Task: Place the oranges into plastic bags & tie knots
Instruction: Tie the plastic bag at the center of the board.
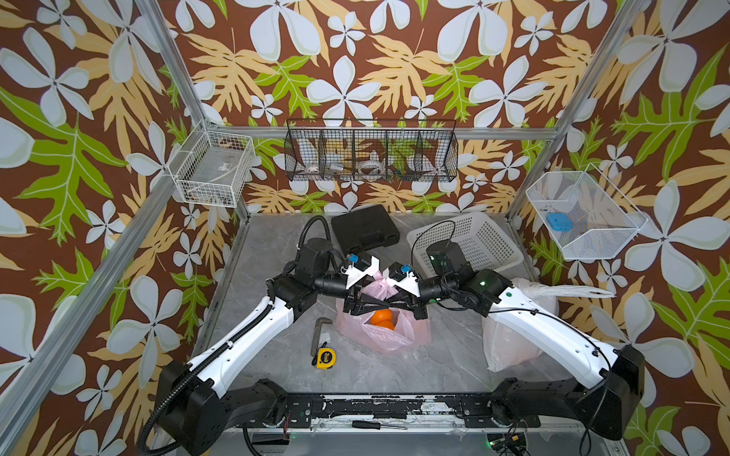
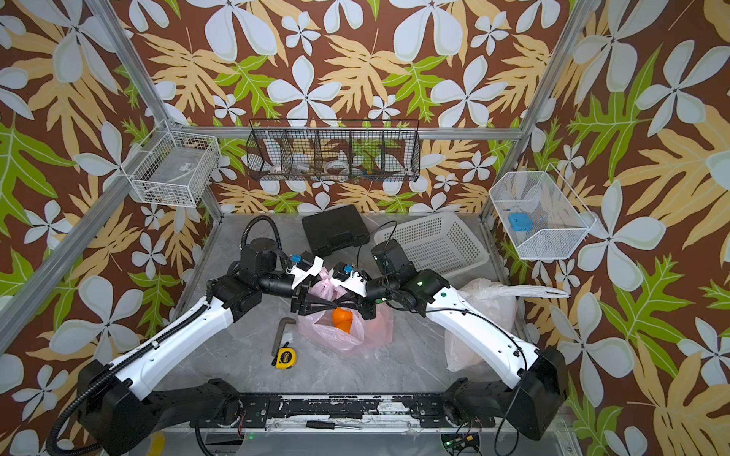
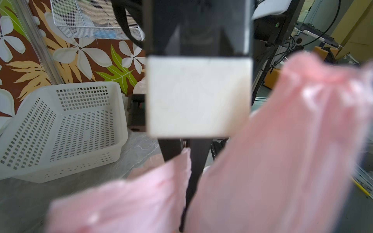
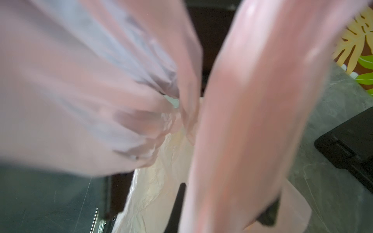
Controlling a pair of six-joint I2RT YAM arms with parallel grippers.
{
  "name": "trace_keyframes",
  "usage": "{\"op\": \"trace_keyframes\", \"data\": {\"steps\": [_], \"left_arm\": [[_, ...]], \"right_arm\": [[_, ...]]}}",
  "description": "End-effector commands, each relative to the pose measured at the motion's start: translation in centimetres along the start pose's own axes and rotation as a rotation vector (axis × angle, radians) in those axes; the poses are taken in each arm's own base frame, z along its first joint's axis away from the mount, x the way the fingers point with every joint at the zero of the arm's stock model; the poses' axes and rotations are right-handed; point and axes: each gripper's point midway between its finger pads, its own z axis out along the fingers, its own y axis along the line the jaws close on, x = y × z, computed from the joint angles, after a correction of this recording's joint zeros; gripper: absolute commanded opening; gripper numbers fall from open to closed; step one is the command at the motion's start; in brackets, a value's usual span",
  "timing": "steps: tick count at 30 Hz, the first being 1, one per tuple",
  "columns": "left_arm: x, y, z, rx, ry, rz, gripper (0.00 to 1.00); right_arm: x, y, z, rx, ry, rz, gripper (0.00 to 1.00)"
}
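Observation:
The pink bag (image 1: pixel 389 337) (image 2: pixel 335 335) lies mid-table with its mouth open, and two oranges (image 1: pixel 382 318) (image 2: pixel 342 319) show inside. My left gripper (image 1: pixel 379 304) and right gripper (image 1: pixel 401 303) meet tip to tip just above that mouth. Bunched pink plastic (image 1: pixel 379 286) rises behind them. In the right wrist view a taut pink handle strip (image 4: pixel 252 121) runs down into the shut jaws. Pink plastic (image 3: pixel 282 151) partly hides the left jaws in the left wrist view. The white bag (image 1: pixel 509 339) (image 2: pixel 466 347) sits under my right arm. Knots are out of view.
A white perforated basket (image 1: pixel 470 241) (image 3: pixel 66 129) and a black case (image 1: pixel 365 227) (image 4: pixel 349 149) stand at the back. An L-shaped metal key (image 1: pixel 319 331) and a yellow tape measure (image 1: pixel 324 357) lie left of the pink bag. A screwdriver (image 1: pixel 367 425) rests on the front rail.

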Motion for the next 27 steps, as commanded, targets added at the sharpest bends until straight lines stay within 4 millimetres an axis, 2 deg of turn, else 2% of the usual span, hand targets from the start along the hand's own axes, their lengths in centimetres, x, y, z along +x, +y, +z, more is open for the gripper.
{"op": "trace_keyframes", "data": {"steps": [1,4,10,13,27], "left_arm": [[-0.5,-0.3,0.0,0.027,-0.017,0.006,0.74],[-0.3,-0.1,0.1,0.025,-0.014,-0.003,0.79],[-0.6,0.1,0.2,0.018,-0.036,-0.01,0.78],[-1.0,0.1,0.2,0.019,-0.059,-0.008,0.73],[-0.8,0.1,0.1,0.013,-0.061,-0.009,0.35]], "right_arm": [[-0.4,0.4,0.3,-0.047,-0.008,-0.014,0.0],[-0.5,0.3,0.7,-0.056,-0.011,-0.018,0.0],[-0.8,0.5,1.3,-0.08,-0.03,-0.017,0.0],[-0.9,0.5,1.4,-0.085,-0.044,-0.011,0.0],[-0.9,0.2,1.3,-0.062,-0.042,-0.001,0.0]]}}
